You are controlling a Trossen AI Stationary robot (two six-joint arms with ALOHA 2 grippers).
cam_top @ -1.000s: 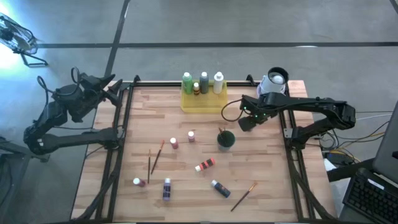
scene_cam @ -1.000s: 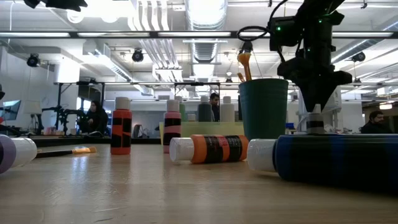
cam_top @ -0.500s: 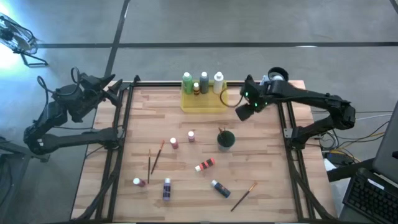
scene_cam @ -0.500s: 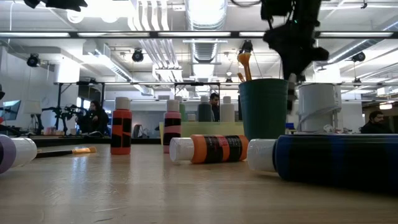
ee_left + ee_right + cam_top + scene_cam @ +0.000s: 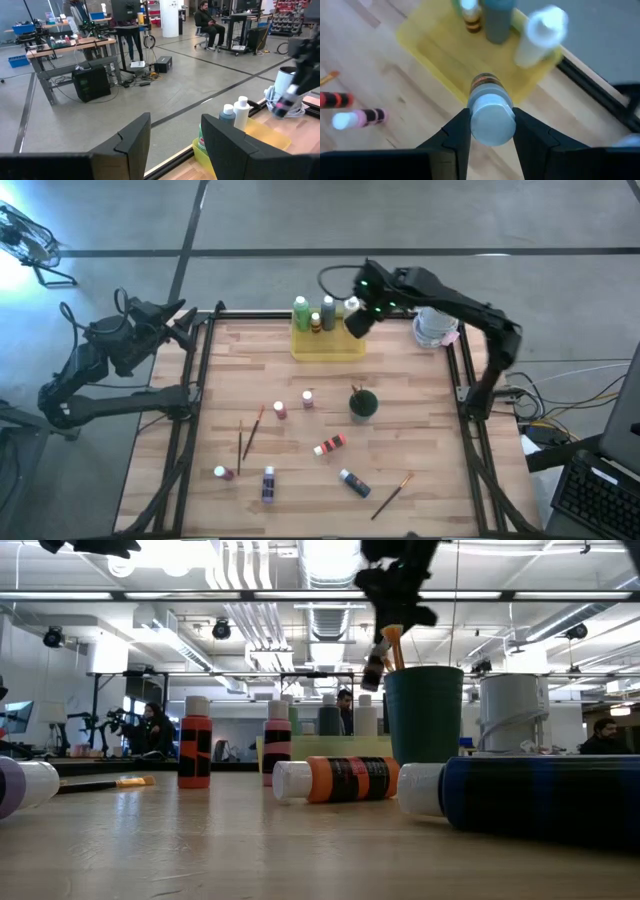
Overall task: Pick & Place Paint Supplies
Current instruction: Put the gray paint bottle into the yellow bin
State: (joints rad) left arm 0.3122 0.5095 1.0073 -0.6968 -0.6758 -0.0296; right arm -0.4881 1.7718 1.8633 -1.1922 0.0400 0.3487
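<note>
My right gripper (image 5: 357, 319) is shut on a small pale-capped bottle with a brown band (image 5: 488, 90), high over the right end of the translucent yellow tray (image 5: 327, 342). In the low view the bottle (image 5: 375, 665) hangs tilted in the air. The tray holds a green (image 5: 301, 313), a small brown (image 5: 315, 322), a grey-green (image 5: 328, 311) and a white bottle (image 5: 351, 307). Several more bottles (image 5: 329, 444) and brushes (image 5: 253, 430) lie on the table. My left gripper (image 5: 172, 145) is open, beyond the table's far left corner. My right gripper pinches the small bottle between its two fingers at the cap end (image 5: 492, 119), one finger (image 5: 454, 135) on each side. The fingers come from above, pointing down. The bottle is lifted clear and hangs tilted below them, its bottom toward the tray.
A dark green cup (image 5: 363, 403) with a brush in it stands mid-table. A white roll (image 5: 433, 328) sits at the far right corner. Red bottles (image 5: 280, 410) stand near the centre; blue (image 5: 354, 482) and purple (image 5: 268, 484) ones lie near the front edge.
My right gripper, shut on the small bottle that stood on the table's right side, has risen and swung toward the far edge and to the left, carrying the bottle clear of the table to above the tray's right end. The bottle has tipped from upright to tilted.
</note>
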